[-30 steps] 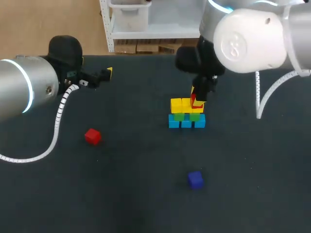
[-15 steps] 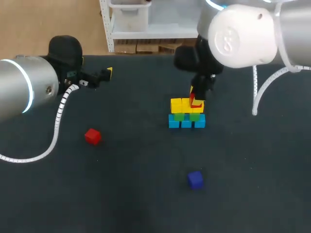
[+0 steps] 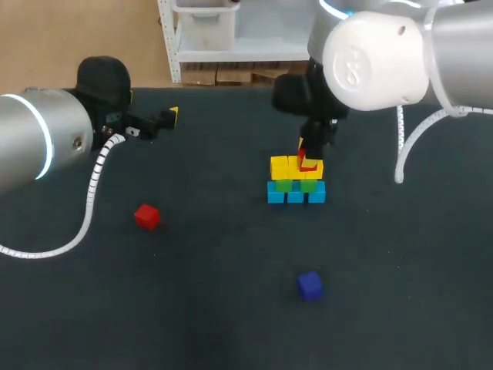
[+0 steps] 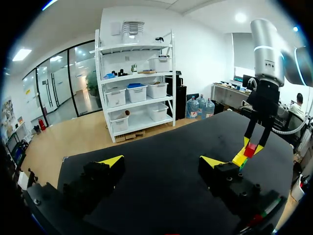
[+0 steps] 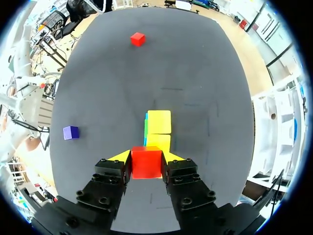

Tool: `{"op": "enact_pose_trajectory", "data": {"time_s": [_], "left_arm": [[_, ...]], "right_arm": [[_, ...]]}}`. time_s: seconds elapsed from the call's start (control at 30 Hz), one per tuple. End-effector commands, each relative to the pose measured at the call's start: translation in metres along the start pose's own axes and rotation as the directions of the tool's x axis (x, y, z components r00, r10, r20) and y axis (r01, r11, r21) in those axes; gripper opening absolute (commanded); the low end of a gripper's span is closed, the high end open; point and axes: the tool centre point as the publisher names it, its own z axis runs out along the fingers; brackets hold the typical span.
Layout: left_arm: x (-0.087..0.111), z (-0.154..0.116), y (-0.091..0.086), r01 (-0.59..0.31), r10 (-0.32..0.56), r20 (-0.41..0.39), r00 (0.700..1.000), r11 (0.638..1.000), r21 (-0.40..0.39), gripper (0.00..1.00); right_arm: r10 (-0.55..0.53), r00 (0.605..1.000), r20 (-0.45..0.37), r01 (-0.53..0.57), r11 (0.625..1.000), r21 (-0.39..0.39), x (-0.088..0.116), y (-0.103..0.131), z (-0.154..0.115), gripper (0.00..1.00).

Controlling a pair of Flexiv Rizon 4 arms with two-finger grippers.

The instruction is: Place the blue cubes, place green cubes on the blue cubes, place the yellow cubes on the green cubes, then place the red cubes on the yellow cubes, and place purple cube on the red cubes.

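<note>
Red cube (image 5: 146, 165), pinched tight in my right gripper (image 5: 146, 157), has nudged slightly sideways over the yellow cubes (image 5: 159, 122), so it's nearly placed; left gripper (image 4: 161, 162) sits spread wide.

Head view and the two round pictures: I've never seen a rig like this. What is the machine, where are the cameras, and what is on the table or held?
These are two robot arms at a black table. The head view looks down from above and behind the robot. Each round picture comes from a camera on one arm's wrist. The right gripper is shut on a red cube, held over a small stack: blue cubes at the bottom, green cubes on them, yellow cubes on top. A second red cube and a purple cube lie loose on the table. The left gripper is open and empty.
</note>
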Motion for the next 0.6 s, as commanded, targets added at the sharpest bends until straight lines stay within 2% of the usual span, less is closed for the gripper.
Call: {"op": "enact_pose_trajectory", "data": {"time_s": [0.03, 0.6], "left_arm": [[0.0017, 0.0001, -0.0021, 0.002, -0.002, 0.009, 1.000, 1.000, -0.010, 1.00], [0.0017, 0.0001, -0.0021, 0.002, -0.002, 0.009, 1.000, 1.000, -0.010, 1.00]], "right_arm": [[0.003, 1.000, -0.002, -0.003, 1.000, -0.003, -0.0009, -0.0039, 0.0018, 0.00], [0.015, 1.000, -0.005, -0.015, 1.000, 0.000, -0.0005, -0.0096, 0.0033, 0.00]]}}
